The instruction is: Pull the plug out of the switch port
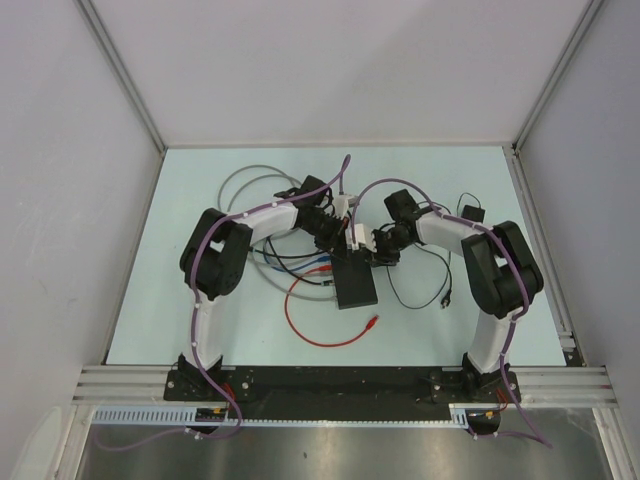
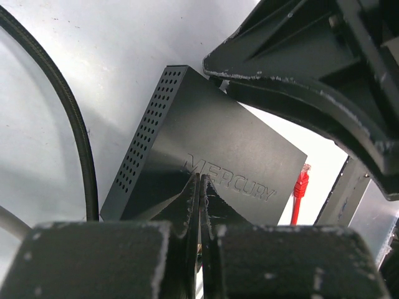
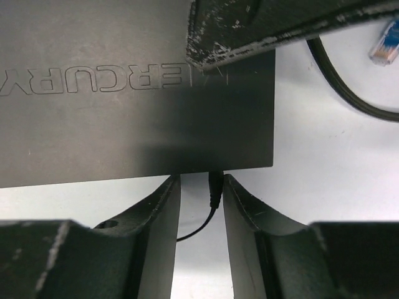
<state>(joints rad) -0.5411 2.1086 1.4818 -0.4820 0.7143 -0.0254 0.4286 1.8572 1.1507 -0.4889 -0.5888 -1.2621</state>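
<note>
The switch (image 1: 356,283) is a flat matte-black box in the middle of the table, marked MERCURY on top (image 2: 212,143). My left gripper (image 2: 201,177) is shut, and its tips rest on or just above the switch's top near the lettering. My right gripper (image 3: 201,180) is open at the switch's edge (image 3: 124,106). A small black plug (image 3: 215,187) sticks out of that edge between the right gripper's fingers, close to the right-hand one, with its thin black cable trailing back. In the top view both grippers, left (image 1: 337,243) and right (image 1: 381,255), meet at the switch's far end.
A red cable (image 1: 325,325) loops in front of the switch, and its plug (image 2: 301,187) lies beside the box. Blue plugs (image 1: 318,262) and grey cable loops (image 1: 245,180) lie to the left. A black adapter (image 1: 471,212) and thin black cable (image 1: 420,290) lie to the right.
</note>
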